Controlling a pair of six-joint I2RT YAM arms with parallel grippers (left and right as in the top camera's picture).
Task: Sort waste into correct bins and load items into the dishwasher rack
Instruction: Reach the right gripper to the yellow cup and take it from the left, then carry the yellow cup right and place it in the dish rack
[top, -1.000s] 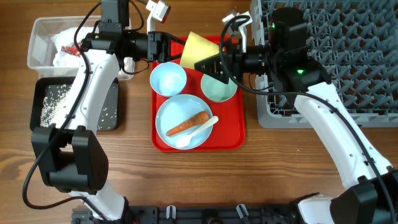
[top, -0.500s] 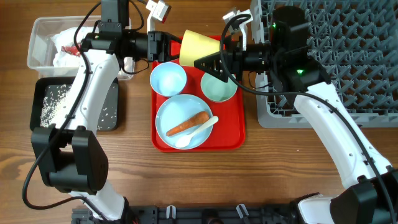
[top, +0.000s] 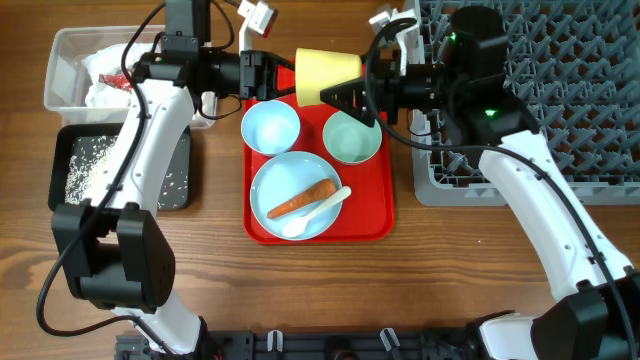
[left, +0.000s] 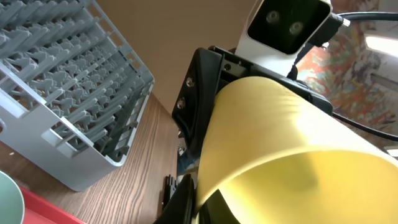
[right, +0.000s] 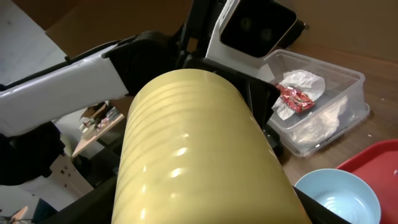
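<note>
**While two grippers share one cup, a drop is the worry**

Because the yellow cup (top: 327, 74) hangs on its side in mid-air over the far edge of the red tray (top: 375, 215), any mistimed release would let it fall onto the mint green bowl (top: 352, 138) or the light blue bowl (top: 271, 127) below. The left gripper (top: 283, 78) is pinched narrow on what looks like the cup's rim. The right gripper (top: 345, 82) stands wide, straddling the body; whether its pads press on it I cannot tell. If the left lets go before the right closes, the cup likely drops. If both pull at once, the thin rim could twist free. The cup is pale yellow, glossy, faintly banded and tapered, so it may slide out of a loose hold before reaching the dishwasher rack (top: 540, 90).
</note>
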